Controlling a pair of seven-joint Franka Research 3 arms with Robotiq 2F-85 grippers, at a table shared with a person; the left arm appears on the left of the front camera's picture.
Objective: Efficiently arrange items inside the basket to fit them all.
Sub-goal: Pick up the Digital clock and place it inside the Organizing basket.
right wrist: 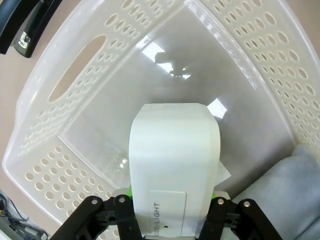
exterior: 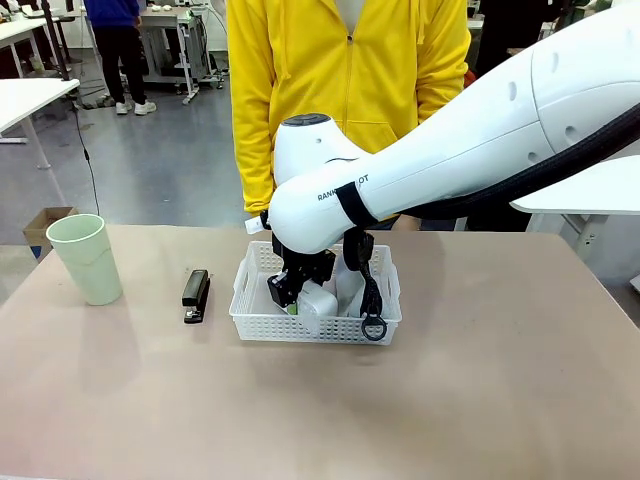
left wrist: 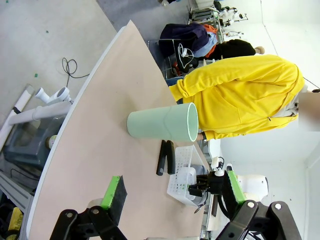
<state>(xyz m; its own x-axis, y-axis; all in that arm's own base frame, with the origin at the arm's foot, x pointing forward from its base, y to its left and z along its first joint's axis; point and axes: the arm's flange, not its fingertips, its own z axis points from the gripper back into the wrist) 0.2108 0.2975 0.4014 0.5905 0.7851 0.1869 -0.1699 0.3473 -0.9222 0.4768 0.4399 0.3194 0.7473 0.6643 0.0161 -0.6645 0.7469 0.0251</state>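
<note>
The white basket (exterior: 250, 302) stands mid-table. My right gripper (exterior: 297, 292) reaches down into it, jaws closed on the small white block (exterior: 317, 305) near the front wall. In the right wrist view the block (right wrist: 174, 160) sits between the fingers of the right gripper (right wrist: 172, 200), over the basket (right wrist: 75, 75) floor. The grey pouch (exterior: 352, 285) leans in the basket's right part, its black ring (exterior: 374, 327) hanging over the front rim. The black stapler (exterior: 195, 294) and the pale green cup (exterior: 85, 258) stand on the table to the left. My left gripper (left wrist: 172, 200) is open and holds nothing, well above the table.
A person in a yellow hoodie (exterior: 350, 80) stands at the far edge behind the basket. In the left wrist view the cup (left wrist: 162, 122), stapler (left wrist: 165, 157) and basket (left wrist: 182, 175) lie ahead. The pouch (right wrist: 295, 200) fills the basket's corner beside the block.
</note>
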